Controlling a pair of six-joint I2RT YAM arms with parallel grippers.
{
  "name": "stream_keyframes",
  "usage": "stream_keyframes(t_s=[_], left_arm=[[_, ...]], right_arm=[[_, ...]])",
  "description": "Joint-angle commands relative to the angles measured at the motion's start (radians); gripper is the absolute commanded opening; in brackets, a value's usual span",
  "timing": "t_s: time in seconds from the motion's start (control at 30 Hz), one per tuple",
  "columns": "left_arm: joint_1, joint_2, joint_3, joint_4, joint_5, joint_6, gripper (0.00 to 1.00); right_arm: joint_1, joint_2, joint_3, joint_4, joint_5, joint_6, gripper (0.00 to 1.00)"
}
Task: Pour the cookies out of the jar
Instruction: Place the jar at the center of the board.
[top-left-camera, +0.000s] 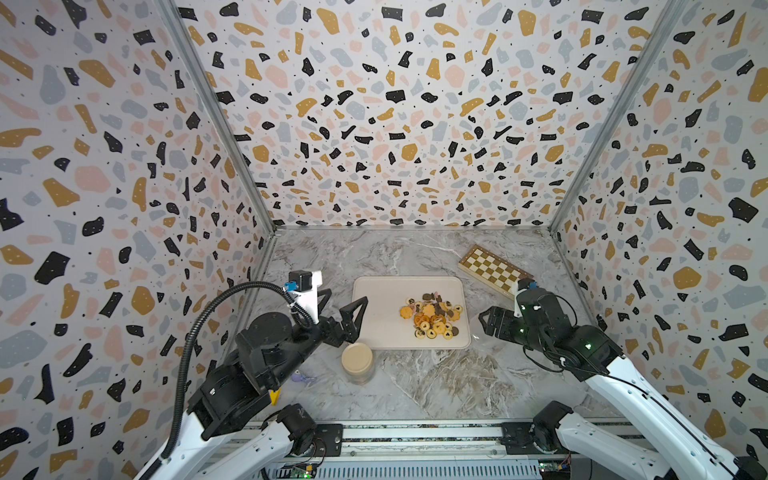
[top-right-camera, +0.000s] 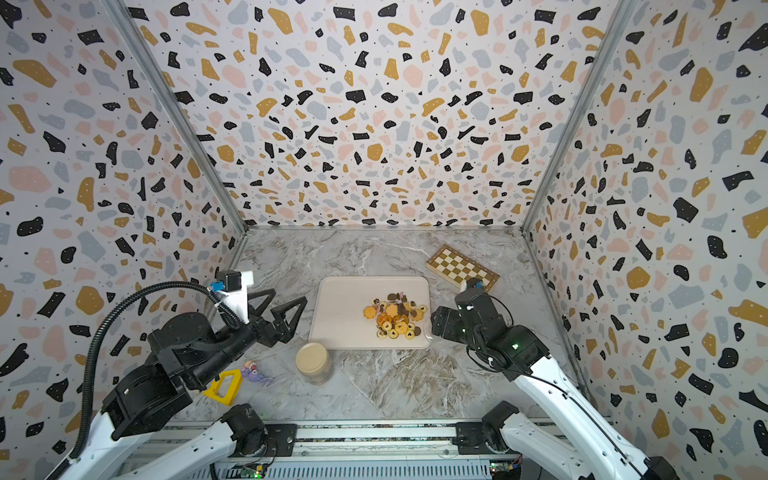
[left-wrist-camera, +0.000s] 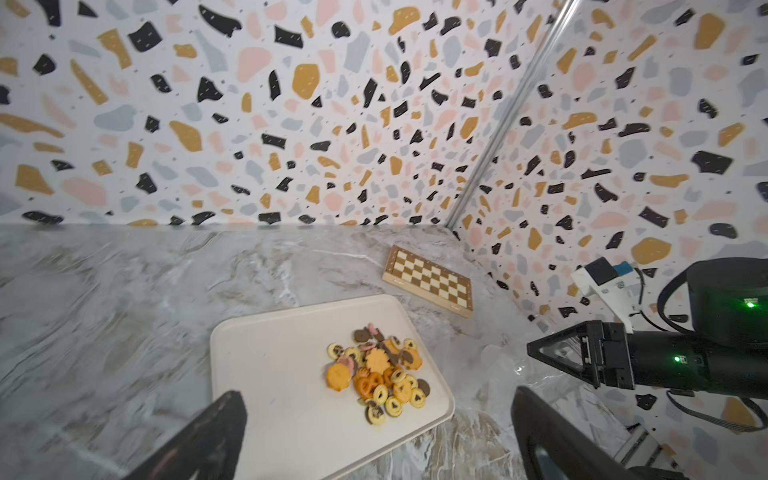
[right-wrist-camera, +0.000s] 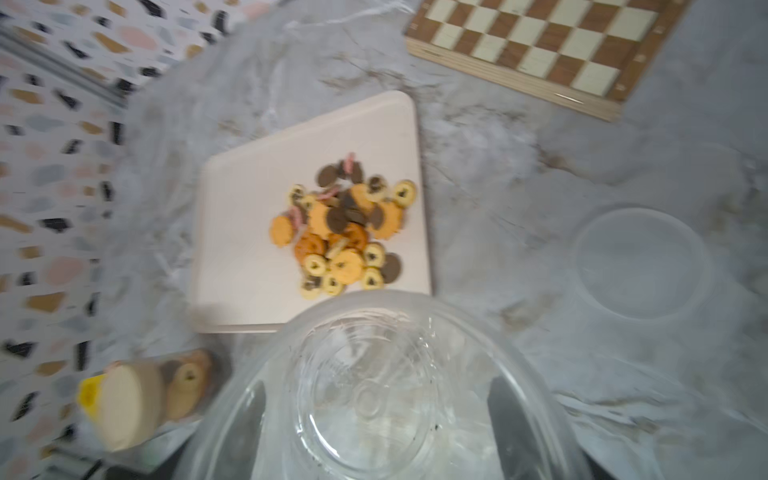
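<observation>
The cookies (top-left-camera: 432, 318) (top-right-camera: 397, 318) lie in a loose pile on the right half of a cream tray (top-left-camera: 382, 307). In the right wrist view my right gripper (right-wrist-camera: 378, 415) is shut on a clear glass jar (right-wrist-camera: 374, 374) that looks empty, its fingers (right-wrist-camera: 509, 415) showing through the glass on either side. In both top views the right gripper (top-left-camera: 482, 322) hangs just right of the tray. My left gripper (top-left-camera: 348, 295) (left-wrist-camera: 376, 392) is open and empty at the tray's left edge. The cookies (left-wrist-camera: 378, 374) (right-wrist-camera: 340, 232) show in both wrist views.
A second jar with a beige lid (top-left-camera: 357, 359) (top-right-camera: 312, 359) stands upright before the tray's front left corner, biscuits inside. A clear lid (right-wrist-camera: 640, 262) lies on the marble right of the tray. A chessboard (top-left-camera: 492, 270) is at the back right. A yellow block (top-right-camera: 224, 386) and purple toy (top-right-camera: 255, 372) lie front left.
</observation>
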Motion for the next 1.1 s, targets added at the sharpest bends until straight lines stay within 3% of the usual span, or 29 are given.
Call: stream_keyframes(t_s=[0.0, 0.23, 0.37, 0.67, 0.9, 1.07], left_arm=[[0.003, -0.027, -0.027, -0.211, -0.052, -0.071, 0.99], [0.002, -0.130, -0.169, -0.213, 0.020, -0.200, 1.00], [0.002, -0.160, -0.206, -0.226, 0.015, -0.204, 1.00], [0.003, -0.181, -0.213, -0.269, 0.008, -0.192, 1.00], [0.003, -0.215, -0.221, -0.286, 0.017, -0.203, 1.00], [0.002, -0.205, -0.216, -0.287, 0.029, -0.206, 1.00]], right_arm=[[-0.007, 0.006, -0.042, -0.095, 0.167, -0.003, 0.73], [-0.008, 0.088, -0.088, -0.046, 0.152, 0.036, 0.76], [0.021, 0.088, -0.207, 0.034, 0.156, 0.096, 0.76], [0.069, 0.199, -0.253, 0.087, 0.269, 0.191, 0.78], [-0.009, 0.152, -0.335, 0.196, 0.246, 0.119, 0.82], [-0.017, 0.183, -0.346, 0.212, 0.239, 0.106, 0.92]])
